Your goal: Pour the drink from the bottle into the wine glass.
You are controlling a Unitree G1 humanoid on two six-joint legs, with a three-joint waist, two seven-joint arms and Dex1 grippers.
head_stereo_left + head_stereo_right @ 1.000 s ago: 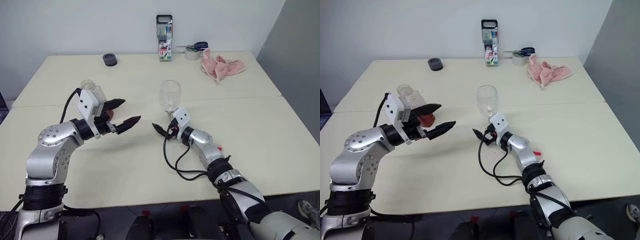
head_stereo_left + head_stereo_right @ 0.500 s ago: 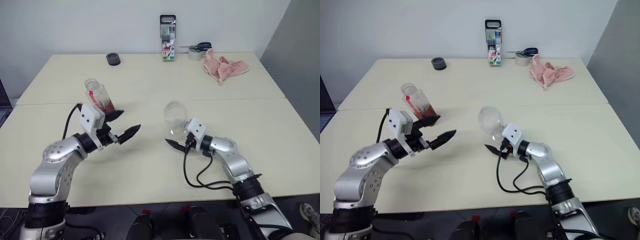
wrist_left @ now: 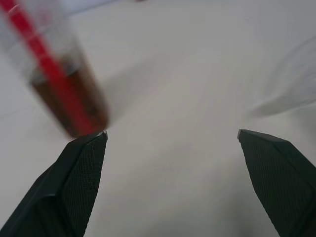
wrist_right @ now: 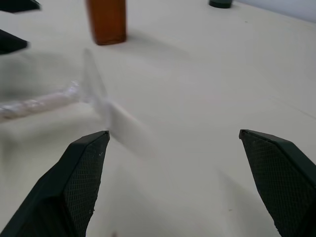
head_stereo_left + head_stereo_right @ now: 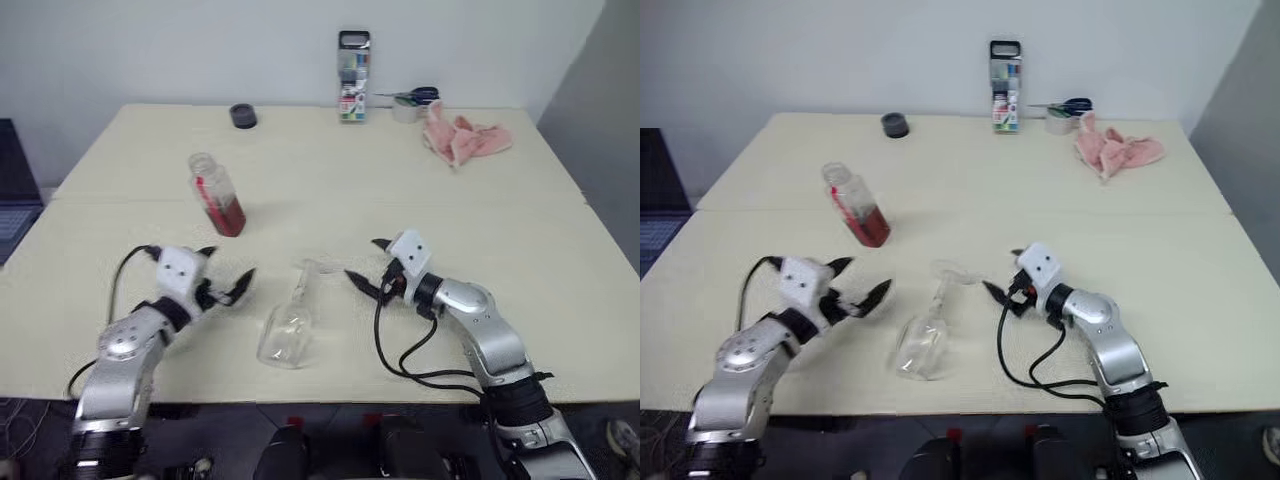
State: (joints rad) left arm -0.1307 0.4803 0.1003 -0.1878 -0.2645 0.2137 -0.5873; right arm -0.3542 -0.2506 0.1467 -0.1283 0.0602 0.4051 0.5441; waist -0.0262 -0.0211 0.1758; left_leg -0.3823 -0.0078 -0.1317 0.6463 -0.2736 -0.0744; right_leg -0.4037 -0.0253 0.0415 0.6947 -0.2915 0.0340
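Note:
The wine glass (image 5: 288, 325) lies on its side on the table between my two arms, its foot (image 5: 311, 269) away from me and its bowl towards the near edge. The bottle (image 5: 216, 195) stands uncapped farther back on the left, with dark reddish drink (image 3: 74, 106) in its bottom. My left gripper (image 5: 228, 266) is open just left of the glass, in front of the bottle and touching neither. My right gripper (image 5: 364, 259) is open just right of the glass's foot (image 4: 94, 81), with nothing between its fingers.
At the back of the table (image 5: 560, 260) stand a marker case (image 5: 353, 75), a black roll (image 5: 241, 116), scissors with a tape roll (image 5: 408, 100) and a pink cloth (image 5: 465, 140). The glass's bowl lies close to the table's near edge.
The wine glass stood upright by my right gripper; it tipped over and now lies on its side. My left gripper sank away from the bottle. My right gripper drew back to the right.

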